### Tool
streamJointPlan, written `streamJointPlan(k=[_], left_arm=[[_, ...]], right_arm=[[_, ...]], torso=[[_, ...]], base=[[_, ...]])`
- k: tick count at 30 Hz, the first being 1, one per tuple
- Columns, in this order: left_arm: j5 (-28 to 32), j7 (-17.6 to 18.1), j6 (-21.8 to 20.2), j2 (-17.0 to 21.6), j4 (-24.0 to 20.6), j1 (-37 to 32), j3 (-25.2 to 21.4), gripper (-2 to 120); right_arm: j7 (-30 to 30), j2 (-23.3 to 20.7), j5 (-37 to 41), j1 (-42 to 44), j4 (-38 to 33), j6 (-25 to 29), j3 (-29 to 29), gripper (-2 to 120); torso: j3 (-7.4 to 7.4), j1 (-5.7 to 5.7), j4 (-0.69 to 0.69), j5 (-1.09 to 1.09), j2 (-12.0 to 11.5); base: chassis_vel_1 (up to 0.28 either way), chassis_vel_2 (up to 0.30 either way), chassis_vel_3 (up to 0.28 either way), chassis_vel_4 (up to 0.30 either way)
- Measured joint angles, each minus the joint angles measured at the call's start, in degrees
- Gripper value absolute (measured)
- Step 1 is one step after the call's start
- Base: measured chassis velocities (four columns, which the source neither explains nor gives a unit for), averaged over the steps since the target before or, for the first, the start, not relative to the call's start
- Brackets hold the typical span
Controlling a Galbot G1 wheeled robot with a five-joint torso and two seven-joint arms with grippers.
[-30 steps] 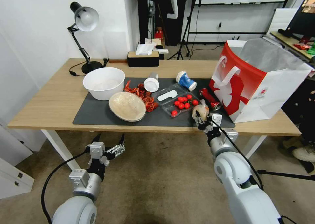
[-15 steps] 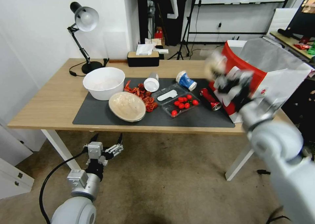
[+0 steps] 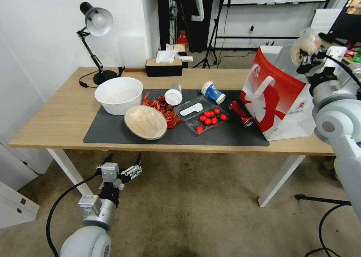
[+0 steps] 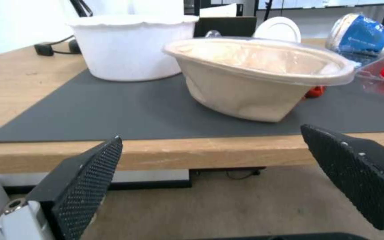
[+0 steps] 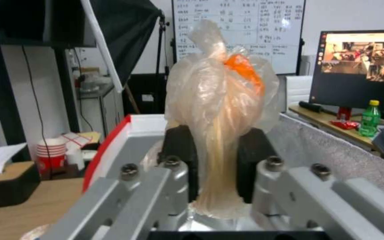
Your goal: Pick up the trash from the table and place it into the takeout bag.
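My right gripper [image 3: 309, 57] is shut on the clear bag with a tan lump [image 3: 305, 44], held above the open top of the takeout bag [image 3: 278, 99] at the table's right end. The right wrist view has the clear bag [image 5: 218, 100] pinched between the black pads [image 5: 179, 156], with the silvery lining [image 5: 321, 150] below. On the dark mat [image 3: 109, 131] lie a red can [image 3: 240, 113], a blue-and-white cup [image 3: 213, 92], a white cup [image 3: 173, 95] and a beige bowl [image 3: 145, 121]. My left gripper [image 3: 122, 166] hangs open below the table's [image 3: 64, 114] front edge, facing the bowl [image 4: 258, 80].
A large white bowl [image 3: 119, 95], red shells [image 3: 165, 108] and a clear tray of cherry tomatoes [image 3: 207, 117] share the mat. A desk lamp [image 3: 96, 22] and a tissue box [image 3: 164, 67] stand at the back. Bare floor lies in front of the table.
My right arm has carried the clear bag from the mat's front edge up and to the right, over the takeout bag's opening. The left arm has barely moved.
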State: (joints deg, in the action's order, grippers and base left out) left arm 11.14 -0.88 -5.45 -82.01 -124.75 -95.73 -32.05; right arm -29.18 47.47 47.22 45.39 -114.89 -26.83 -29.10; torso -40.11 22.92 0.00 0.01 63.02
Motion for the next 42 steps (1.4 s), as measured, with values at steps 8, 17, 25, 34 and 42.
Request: streamJointPlan(k=[8, 17, 25, 34, 42], left_arm=[[-0.28, -0.34, 1.05, 0.05, -0.45, -0.24, -0.60, 100], [-0.26, -0.22, 1.22, 0.26, -1.32, -0.41, -0.86, 100], [-0.26, -0.04, 1.33, 0.18, -1.79, -0.59, -0.76, 100], [-0.08, -0.02, 1.33, 0.06, -2.04, -0.48, -0.95, 100], [0.33, -0.26, 1.33, 0.12, -1.91, -0.55, -1.32, 100]], right_arm=[[0.28, -0.95, -0.20, 0.21, -0.10, 0.02, 0.18, 51], [0.24, -1.45, -0.12, 0.55, -0.53, 0.21, 0.02, 76], [0.27, -2.17, 0.79, 0.61, -0.68, 0.30, -0.16, 100], [6.82, -2.04, 5.27, 4.49, -7.60, 8.71, -2.50, 100], [14.77, 3.38, -1.97, 23.70, -15.60, 15.04, -6.25, 100]], torso=[[0.00, 0.00, 0.00, -0.01, 0.00], [0.00, 0.00, 0.00, -0.01, 0.00], [0.00, 0.00, 0.00, -0.01, 0.01], [0.00, 0.00, 0.02, -0.01, 0.01], [0.01, -0.01, -0.01, 0.00, 0.01]], base=[[0.000, 0.000, 0.000, 0.000], [0.000, 0.000, 0.000, 0.000], [0.000, 0.000, 0.000, 0.000], [0.000, 0.000, 0.000, 0.000], [0.000, 0.000, 0.000, 0.000]])
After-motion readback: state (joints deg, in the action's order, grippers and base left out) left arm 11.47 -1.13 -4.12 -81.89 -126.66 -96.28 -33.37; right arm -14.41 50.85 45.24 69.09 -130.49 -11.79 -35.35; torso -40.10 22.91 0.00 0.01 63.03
